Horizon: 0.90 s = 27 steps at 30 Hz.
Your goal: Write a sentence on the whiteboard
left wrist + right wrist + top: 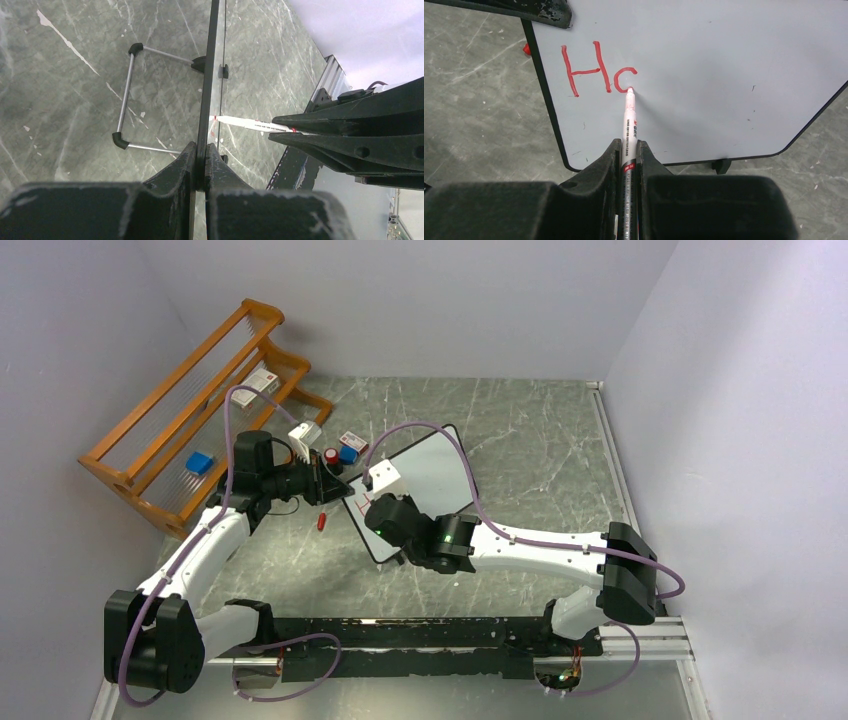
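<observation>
– Red-tipped white marker [629,107] clamped in right gripper [628,150], tip touching black-framed white whiteboard [724,75] at red "Hc" lettering [594,70].
– Whiteboard rests on grey-green stone table [520,440], left gripper [200,155] pinching its edge. Risk: a hard push could tilt it and smear the stroke.

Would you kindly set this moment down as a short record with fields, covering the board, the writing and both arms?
Whiteboard: stands on the table, one edge pinched by the left fingers
Marker: red, clamped in the right fingers, tip touching the board
Writing: a red H and an unfinished second letter
Small red piece: on the table beside the board, possibly the cap
</observation>
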{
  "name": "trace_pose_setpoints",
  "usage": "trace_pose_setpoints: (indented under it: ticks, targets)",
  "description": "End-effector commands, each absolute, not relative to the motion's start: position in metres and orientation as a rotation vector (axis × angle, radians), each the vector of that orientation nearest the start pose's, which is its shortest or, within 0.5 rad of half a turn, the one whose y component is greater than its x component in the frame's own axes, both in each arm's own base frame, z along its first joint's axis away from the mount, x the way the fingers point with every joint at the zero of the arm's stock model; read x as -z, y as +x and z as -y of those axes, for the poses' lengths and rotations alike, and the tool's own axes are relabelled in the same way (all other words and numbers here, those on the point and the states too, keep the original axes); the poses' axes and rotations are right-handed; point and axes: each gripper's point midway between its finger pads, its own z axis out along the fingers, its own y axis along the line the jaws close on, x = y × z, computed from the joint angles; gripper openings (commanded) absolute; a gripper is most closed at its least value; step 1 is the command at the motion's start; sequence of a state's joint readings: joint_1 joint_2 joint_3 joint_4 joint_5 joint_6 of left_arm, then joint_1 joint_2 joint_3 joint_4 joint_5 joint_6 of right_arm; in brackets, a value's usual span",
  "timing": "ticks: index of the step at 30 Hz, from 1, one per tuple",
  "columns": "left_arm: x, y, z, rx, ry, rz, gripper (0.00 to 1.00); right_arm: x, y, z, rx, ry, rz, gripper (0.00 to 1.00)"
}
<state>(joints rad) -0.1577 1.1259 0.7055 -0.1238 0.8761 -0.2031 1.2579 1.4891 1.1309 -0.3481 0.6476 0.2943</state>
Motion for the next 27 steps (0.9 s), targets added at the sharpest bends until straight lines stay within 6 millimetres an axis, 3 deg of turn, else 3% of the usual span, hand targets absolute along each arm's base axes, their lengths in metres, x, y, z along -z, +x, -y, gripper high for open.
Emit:
trace_pose_setpoints:
  ticks: [1, 27]
  targets:
    - [-0.165, 0.263, 0.18, 1.118, 0.464, -2.083, 0.05, -0.179, 0.222, -0.343, -0.165, -0.619, -1.983, 0.0]
    - [-0.164, 0.262, 0.18, 1.119, 0.463, -2.088, 0.05, -0.197, 0.232, -0.346, -0.187, -0.561, -1.936, 0.0]
